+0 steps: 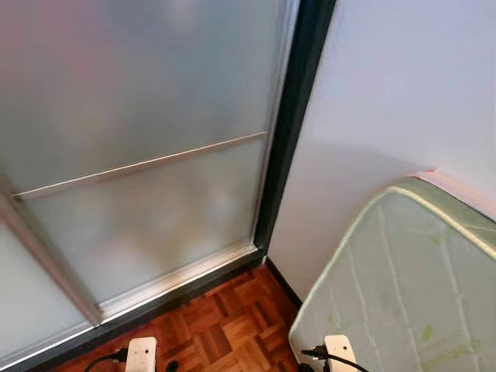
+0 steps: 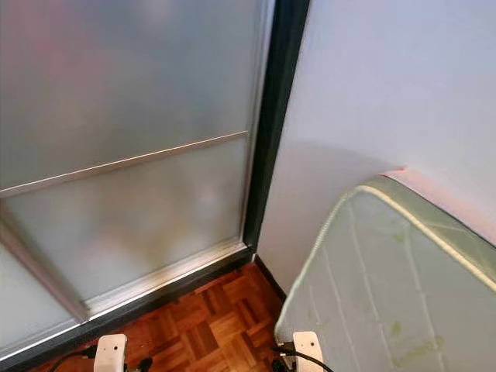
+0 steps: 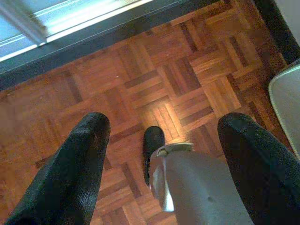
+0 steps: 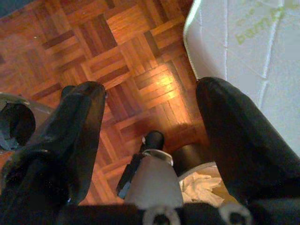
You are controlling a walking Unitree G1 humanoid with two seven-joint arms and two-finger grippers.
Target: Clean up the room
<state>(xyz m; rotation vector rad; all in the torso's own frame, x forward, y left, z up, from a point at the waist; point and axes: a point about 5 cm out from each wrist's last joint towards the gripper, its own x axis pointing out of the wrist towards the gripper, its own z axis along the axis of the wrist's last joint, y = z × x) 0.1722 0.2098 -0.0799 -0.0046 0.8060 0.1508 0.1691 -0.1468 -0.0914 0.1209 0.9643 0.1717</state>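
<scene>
I face a room corner with no loose clutter on the floor ahead. Both arms hang low; their white wrists show at the bottom edge, left (image 1: pixel 141 355) and right (image 1: pixel 339 353). My left gripper (image 3: pixel 164 124) is open over the parquet floor (image 3: pixel 140 79), with nothing between its fingers (image 3: pixel 75 168). My right gripper (image 4: pixel 150 89) is also open and empty, above the floor beside the mattress (image 4: pixel 243 42). A crumpled white thing (image 4: pixel 201 185) lies low beside my leg in the right wrist view; I cannot tell what it is.
A frosted glass sliding door (image 1: pixel 132 116) with a metal rail and a dark frame (image 1: pixel 291 124) stands ahead on the left. A white wall (image 1: pixel 387 93) meets it at the corner. The pale green quilted mattress (image 1: pixel 411 279) stands close on my right. My own leg and foot (image 3: pixel 152 140) show below.
</scene>
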